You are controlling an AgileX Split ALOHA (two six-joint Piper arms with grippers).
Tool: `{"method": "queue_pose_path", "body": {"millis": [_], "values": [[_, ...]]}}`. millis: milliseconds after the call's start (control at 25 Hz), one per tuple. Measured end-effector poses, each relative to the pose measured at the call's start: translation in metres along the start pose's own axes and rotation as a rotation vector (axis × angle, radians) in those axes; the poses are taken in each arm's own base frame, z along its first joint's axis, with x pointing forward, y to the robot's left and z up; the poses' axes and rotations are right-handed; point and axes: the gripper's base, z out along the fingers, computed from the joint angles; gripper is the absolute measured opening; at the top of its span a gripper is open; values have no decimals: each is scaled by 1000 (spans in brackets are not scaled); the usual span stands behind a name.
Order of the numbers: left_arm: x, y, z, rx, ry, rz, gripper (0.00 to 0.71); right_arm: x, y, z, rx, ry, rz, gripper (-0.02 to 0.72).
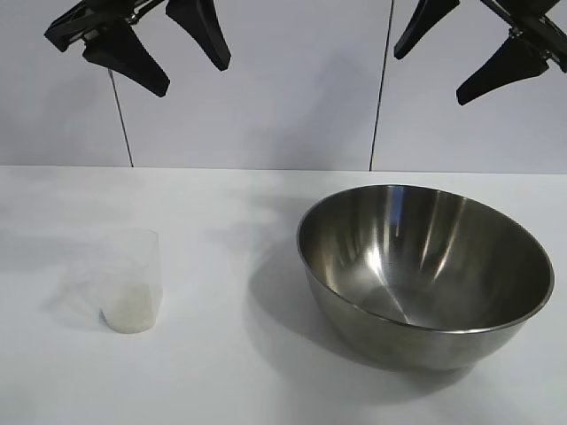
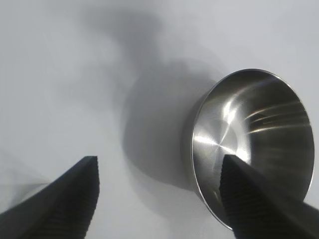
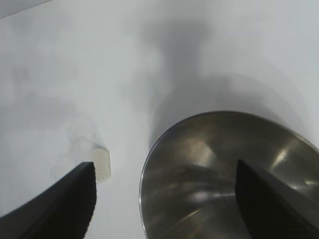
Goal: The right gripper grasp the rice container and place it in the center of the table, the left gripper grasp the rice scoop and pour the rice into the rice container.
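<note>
The rice container [image 1: 425,270], a big shiny steel bowl, stands empty on the white table [image 1: 221,372] at the right. The rice scoop [image 1: 124,279], a small clear plastic cup, sits at the left with rice [image 1: 130,312] heaped in its bottom. High above the scoop hangs my left gripper [image 1: 190,57], open and holding nothing. My right gripper [image 1: 434,66] hangs open at the top right, well above the bowl. The left wrist view shows the rice container [image 2: 254,144] far below the left gripper [image 2: 159,164]. In the right wrist view the rice container [image 3: 229,179] and the rice scoop [image 3: 97,159] lie under the right gripper [image 3: 164,169].
A pale wall with two thin dark vertical seams [image 1: 120,115] rises behind the table. Bare tabletop stretches between scoop and bowl and along the front edge.
</note>
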Motion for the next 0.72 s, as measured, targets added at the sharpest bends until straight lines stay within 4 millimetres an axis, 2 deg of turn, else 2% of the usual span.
{"method": "queue_pose_path", "body": {"millis": [520, 720], "values": [[0, 0, 0, 0, 0, 0, 501, 1, 0, 0, -1, 16, -20, 536], [-4, 0, 0, -1, -40, 0, 501, 11, -4, 1, 25, 131, -86, 536]]}}
